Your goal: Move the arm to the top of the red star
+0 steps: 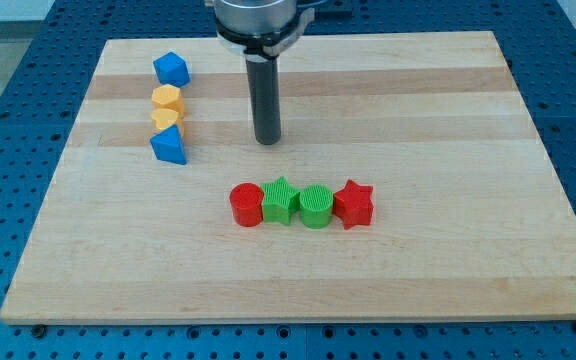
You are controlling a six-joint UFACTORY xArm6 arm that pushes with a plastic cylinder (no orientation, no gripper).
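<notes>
The red star (354, 204) lies at the right end of a row of blocks near the board's middle. Left of it in the row are a green cylinder (315, 206), a green star (281, 200) and a red cylinder (246, 205), all touching side by side. My tip (268, 141) rests on the board above the row, up and to the left of the red star, roughly above the green star. It touches no block.
A column of blocks stands at the upper left: a blue block (171, 69), a yellow block (166, 98), another yellow block (166, 119) and a blue block (168, 146). The wooden board (468, 250) sits on a blue perforated table.
</notes>
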